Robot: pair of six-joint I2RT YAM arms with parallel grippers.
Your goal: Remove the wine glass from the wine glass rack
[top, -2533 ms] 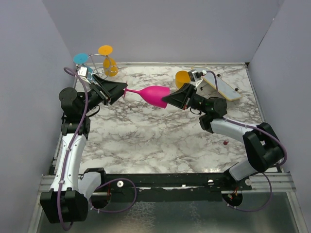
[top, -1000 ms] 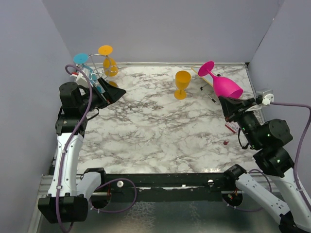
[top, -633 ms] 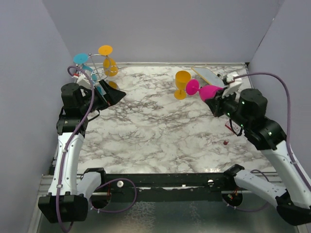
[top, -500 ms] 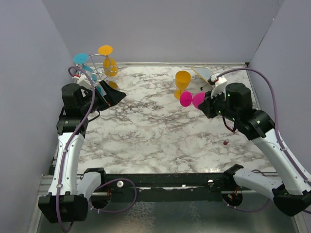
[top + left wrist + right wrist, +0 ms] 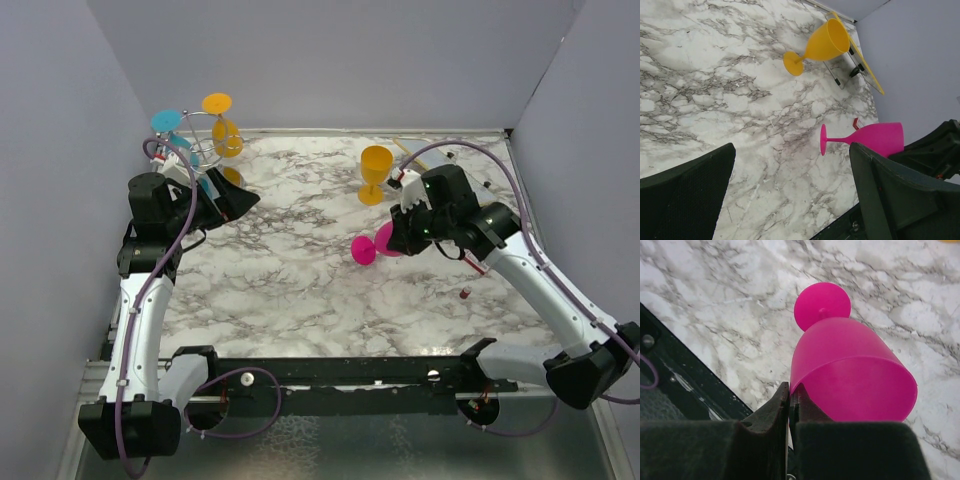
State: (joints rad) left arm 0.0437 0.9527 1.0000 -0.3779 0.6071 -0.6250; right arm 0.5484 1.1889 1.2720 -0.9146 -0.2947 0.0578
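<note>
The wine glass rack [image 5: 197,119] is a thin wire stand at the back left, with a blue glass [image 5: 166,121] and an orange glass [image 5: 226,135] hanging on it. My left gripper [image 5: 238,196] hangs open just in front of the rack with nothing in it [image 5: 790,190]. A pink wine glass [image 5: 373,244] is off the rack, over the middle right of the table. My right gripper [image 5: 398,238] is shut on the rim of this pink glass [image 5: 850,375], one finger inside the bowl and one outside [image 5: 790,396]. The glass is tilted, its foot [image 5: 823,139] low over the marble.
A second orange glass [image 5: 376,172] stands upright on the marble behind the pink one, also seen in the left wrist view [image 5: 820,46]. A flat board with a yellow edge [image 5: 865,67] lies at the back right. A small red object [image 5: 465,293] lies near the right arm.
My right arm has swung the pink glass from the right side forward and down toward the table's middle, foot now leading. The left arm has moved down a little and opened wider.
</note>
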